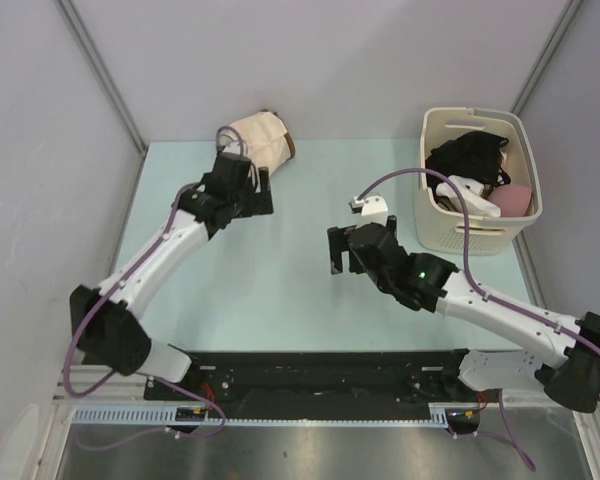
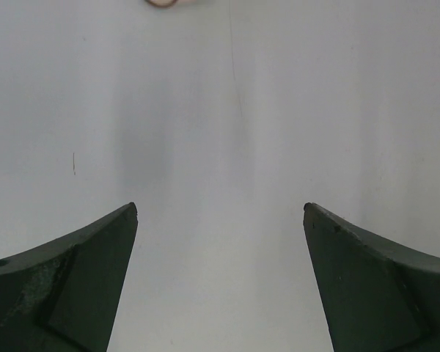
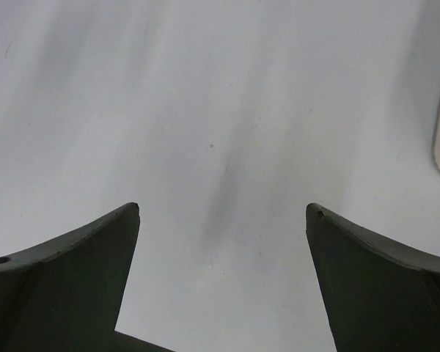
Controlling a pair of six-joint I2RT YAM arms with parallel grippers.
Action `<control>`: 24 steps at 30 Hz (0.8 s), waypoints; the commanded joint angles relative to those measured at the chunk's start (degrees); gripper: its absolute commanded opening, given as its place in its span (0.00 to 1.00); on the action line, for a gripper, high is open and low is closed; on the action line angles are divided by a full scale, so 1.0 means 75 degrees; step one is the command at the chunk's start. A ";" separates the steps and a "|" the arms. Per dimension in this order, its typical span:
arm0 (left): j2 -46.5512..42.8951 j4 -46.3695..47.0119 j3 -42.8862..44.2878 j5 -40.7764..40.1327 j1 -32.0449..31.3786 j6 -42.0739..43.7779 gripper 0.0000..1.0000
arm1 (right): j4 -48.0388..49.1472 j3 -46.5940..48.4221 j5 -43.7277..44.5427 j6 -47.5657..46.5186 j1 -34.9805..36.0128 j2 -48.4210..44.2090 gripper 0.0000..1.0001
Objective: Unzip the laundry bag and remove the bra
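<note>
- The laundry bag (image 1: 258, 137) is laid at the far edge of the surface (image 1: 280, 300).
- The left hand (image 2: 220, 209) is held apart, just beside it.
- The right hand (image 3: 222, 209) is held apart over open middle surface.

A pale mint-green bench (image 1: 300, 300) fills the middle of the top view, closed in on three sides by plain grey-white walls (image 1: 380, 60). Grey metal struts (image 1: 98, 70) slant in from the upper left and upper right corners. Along the lower edge run a black rail (image 1: 320, 372) and a brushed steel sheet (image 1: 310, 450). The light is soft and even.
</note>
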 commanded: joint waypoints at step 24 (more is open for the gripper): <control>0.7322 0.0119 0.7391 -0.2367 0.0883 -0.0590 0.86 | 0.0489 -0.0053 -0.0852 0.0343 -0.0454 0.0213 1.00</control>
